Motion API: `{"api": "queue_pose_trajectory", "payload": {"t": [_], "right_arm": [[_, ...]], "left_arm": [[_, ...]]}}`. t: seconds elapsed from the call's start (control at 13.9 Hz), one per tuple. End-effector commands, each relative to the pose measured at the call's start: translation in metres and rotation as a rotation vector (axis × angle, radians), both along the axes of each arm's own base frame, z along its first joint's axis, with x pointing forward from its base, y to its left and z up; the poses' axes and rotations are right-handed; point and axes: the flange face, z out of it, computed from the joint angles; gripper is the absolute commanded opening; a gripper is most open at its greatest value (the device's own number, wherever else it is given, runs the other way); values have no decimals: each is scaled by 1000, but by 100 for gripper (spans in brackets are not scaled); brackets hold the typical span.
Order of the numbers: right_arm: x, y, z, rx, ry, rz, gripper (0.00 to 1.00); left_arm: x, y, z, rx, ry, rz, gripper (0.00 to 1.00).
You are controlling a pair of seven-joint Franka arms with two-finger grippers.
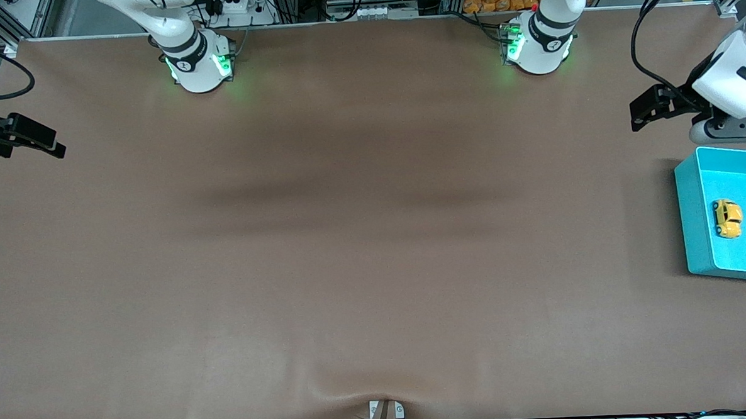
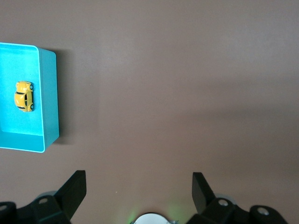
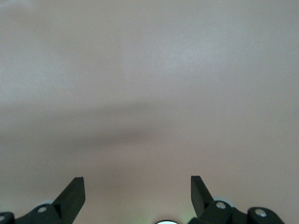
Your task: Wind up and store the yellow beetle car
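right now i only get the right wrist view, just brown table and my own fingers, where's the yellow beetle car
Observer: The yellow beetle car sits inside the teal bin, at the left arm's end of the table.
Operator: upright or tipped
Observer: Upright on its wheels, on the bin floor, clear of the walls.
Operator: left gripper anywhere near it
Observer: The left gripper hangs open over bare table beside the bin, holding nothing.
Operator: and where am i
Observer: Your right gripper is open over the table's edge at the right arm's end, also holding nothing.
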Motion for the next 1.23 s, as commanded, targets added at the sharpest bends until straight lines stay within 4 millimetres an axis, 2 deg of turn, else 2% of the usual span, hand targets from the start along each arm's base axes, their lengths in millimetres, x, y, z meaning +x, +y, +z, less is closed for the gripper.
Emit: {"api": "queue_pose_trajectory", "payload": {"t": [0.0, 0.72, 0.87, 1.15], "right_arm": [[-1, 2, 3, -9, -8, 3, 100], [-1, 3, 4, -30, -13, 10, 100], [-2, 3, 6, -45, -17, 10, 100], [-2, 3, 4, -43, -14, 9, 100]], "left_arm": [[-13, 13, 20, -22, 17, -46, 100], [-16, 8, 24, -27, 10, 90, 100], [-11, 21, 26, -51, -19, 118, 100], [-8, 26, 27, -59, -35, 110, 100]]}}
